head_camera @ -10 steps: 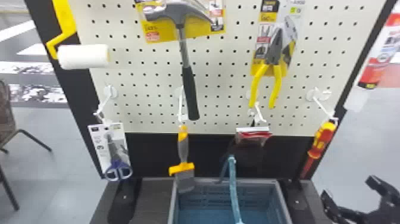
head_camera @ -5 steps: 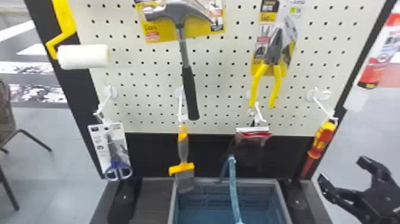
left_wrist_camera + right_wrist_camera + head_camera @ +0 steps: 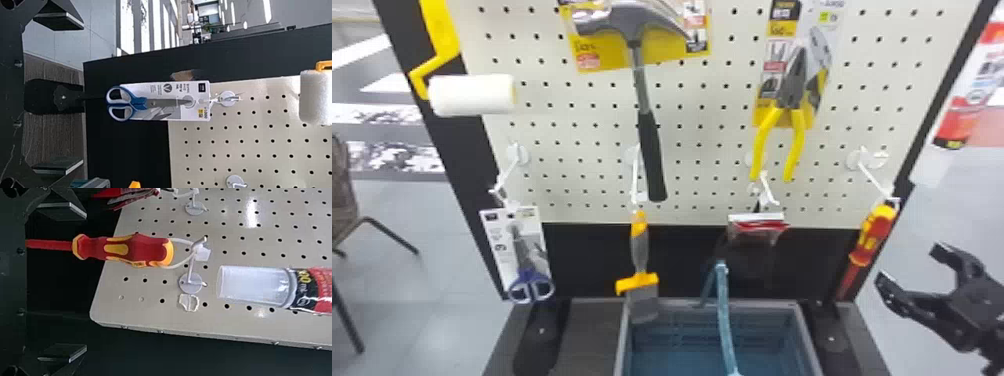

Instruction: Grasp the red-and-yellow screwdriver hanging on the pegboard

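Screwdriver (image 3: 127, 250) and hook (image 3: 190, 268) met through a thin white loop (image 3: 182, 266) at the handle's top, the red shaft pointing down, at the right side of the pegboard (image 3: 242, 246). The right end effector (image 3: 908, 265) stood near it, beside and a little below the handle, its fingers spread wide with nothing between them. The left one (image 3: 83, 93) was parked wide and empty before the scissors (image 3: 125, 103).

The handle looked light but stiff, hardly fragile — thick, with molded yellow and red parts that should have given fair grip. Its middle seemed the place to close on; the narrow shaft looked smoother and more apt to turn. Because the loop was slack and thin, a nudge from one finger could have set the tool swinging, so the approach called for both fingers straddling the handle evenly before closing — gently, without pulling at the hook.
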Tool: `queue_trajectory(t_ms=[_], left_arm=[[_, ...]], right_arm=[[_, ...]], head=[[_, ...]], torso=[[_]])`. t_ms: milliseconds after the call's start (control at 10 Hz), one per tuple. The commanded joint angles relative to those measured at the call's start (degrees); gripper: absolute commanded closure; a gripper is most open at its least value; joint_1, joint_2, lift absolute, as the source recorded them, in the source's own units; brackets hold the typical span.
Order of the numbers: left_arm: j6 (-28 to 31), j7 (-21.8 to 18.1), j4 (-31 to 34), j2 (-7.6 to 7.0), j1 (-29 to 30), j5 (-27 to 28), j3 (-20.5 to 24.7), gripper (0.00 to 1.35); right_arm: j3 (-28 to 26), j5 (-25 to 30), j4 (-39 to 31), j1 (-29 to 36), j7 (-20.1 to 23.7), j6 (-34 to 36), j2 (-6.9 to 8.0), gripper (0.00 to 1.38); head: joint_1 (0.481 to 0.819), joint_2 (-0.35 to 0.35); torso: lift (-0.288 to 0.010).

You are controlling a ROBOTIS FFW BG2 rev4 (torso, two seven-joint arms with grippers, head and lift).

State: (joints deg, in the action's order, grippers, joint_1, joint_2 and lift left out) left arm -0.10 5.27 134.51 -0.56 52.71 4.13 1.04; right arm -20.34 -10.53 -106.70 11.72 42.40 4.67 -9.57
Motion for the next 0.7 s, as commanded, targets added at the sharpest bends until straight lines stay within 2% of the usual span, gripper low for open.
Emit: queue_trajectory(t_ms=[0, 200, 500, 600], left_arm=[[0.10, 0.00, 0.00, -0.14, -0.26, 0.00, -0.16, 0.10], [0.36, 0.00, 0.00, -0.14, -0.51, 0.00, -0.33, 0.10], [0.45, 0.00, 0.00, -0.14, -0.63, 0.09, -0.42, 0.10], [0.62, 0.00, 0.00, -0.23, -0.88, 0.09, -0.42, 0.10]], right_arm=[[-0.05, -0.37, 2.56, -2.95, 1.10, 0.69, -0.45, 0.12], [0.04, -0.19, 2.70, -5.04, 2.24, 1.49, -0.36, 0.12], [0.22, 1.83, 4.11, -7.62, 5.15, 2.89, 1.57, 0.12], [0.22, 2.71, 4.39, -8.36, 6.11, 3.33, 2.01, 0.17]], head=[[0.549, 0.000], [0.549, 0.000], [0.549, 0.000], [0.549, 0.000]], torso=[[-0.100], [-0.100], [-0.100], [-0.100]])
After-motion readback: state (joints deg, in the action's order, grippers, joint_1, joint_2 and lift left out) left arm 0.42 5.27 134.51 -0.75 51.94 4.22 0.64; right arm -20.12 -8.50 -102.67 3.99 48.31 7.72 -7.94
